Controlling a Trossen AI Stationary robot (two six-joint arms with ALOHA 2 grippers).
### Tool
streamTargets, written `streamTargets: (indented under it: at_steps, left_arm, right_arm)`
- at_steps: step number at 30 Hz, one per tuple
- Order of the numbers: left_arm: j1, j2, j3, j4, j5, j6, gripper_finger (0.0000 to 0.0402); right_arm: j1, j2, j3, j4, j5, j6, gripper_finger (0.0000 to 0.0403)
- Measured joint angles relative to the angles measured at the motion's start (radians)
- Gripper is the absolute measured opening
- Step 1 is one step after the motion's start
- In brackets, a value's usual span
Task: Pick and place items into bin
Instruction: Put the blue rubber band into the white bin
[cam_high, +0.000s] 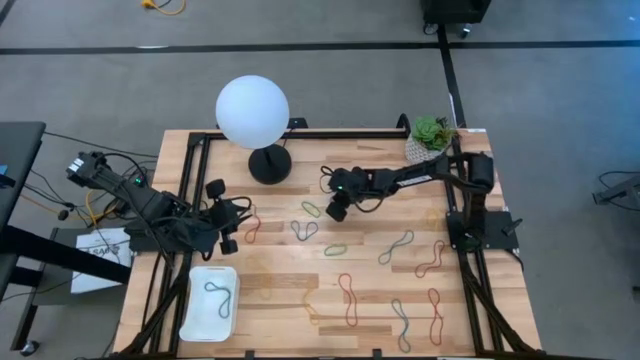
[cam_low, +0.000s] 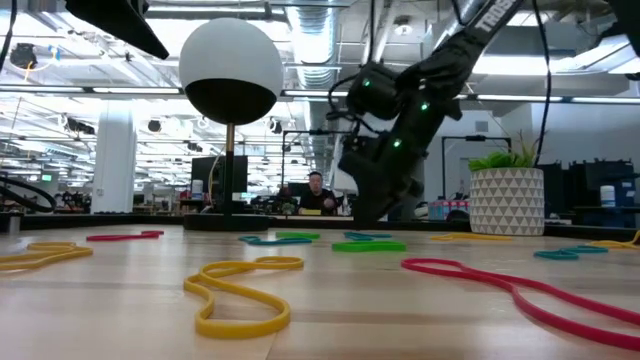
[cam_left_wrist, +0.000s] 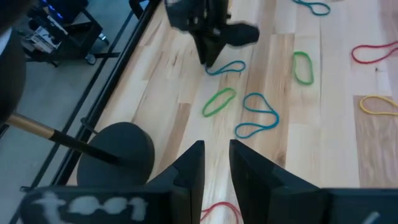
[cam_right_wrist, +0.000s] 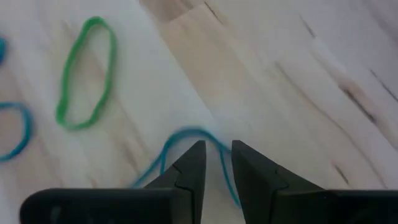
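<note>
Several thin rubber bands lie flat on the wooden table, among them a green one (cam_right_wrist: 87, 71), a red one (cam_high: 252, 228) and a yellow one (cam_low: 240, 295). The white bin (cam_high: 195, 275) sits at the near left with a blue-grey band (cam_high: 222, 297) in it. My right gripper (cam_right_wrist: 217, 158) is tipped down at mid-table, open by a narrow gap, right over the looped end of a blue band (cam_right_wrist: 186, 134). My left gripper (cam_left_wrist: 216, 155) hovers at the left beyond the bin, also open by a narrow gap, with nothing between its fingers. My right gripper comes at the blue band's looped end (cam_right_wrist: 208, 140) slanting down from the table's right side. One strand runs on under the gap between the fingers. I cannot tell whether the fingertips touch the band, which lies flat on the table.
A white globe lamp (cam_high: 252, 110) on a black round base (cam_high: 270, 165) stands at the far left of the table. A potted plant (cam_high: 430, 140) stands at the far right corner. More bands lie toward the near right (cam_high: 435, 310). A person (cam_low: 318, 195) sits far behind the table.
</note>
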Motion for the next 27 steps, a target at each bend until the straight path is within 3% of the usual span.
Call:
streamTargets:
  at_steps: [10,16,18,27]
  left_arm:
    - [0.0,0.0,0.0,-0.006,-0.003,0.0,0.0066]
    - [0.0,0.0,0.0,-0.006,-0.003,0.0,0.0066]
    - [0.0,0.0,0.0,-0.006,-0.003,-0.001,0.0066]
    - [0.0,0.0,0.0,-0.005,0.0,-0.069,0.0066]
  right_arm:
    - [-0.011,0.06,0.035,-0.032,0.005,0.0,0.0067]
    - [-0.01,0.064,0.034,-0.033,0.004,0.0,0.0008]
    - [-0.009,0.064,0.033,-0.03,0.003,0.003,0.0008]
    - [0.093,-0.058,0.025,0.039,-0.017,0.079,0.0002]
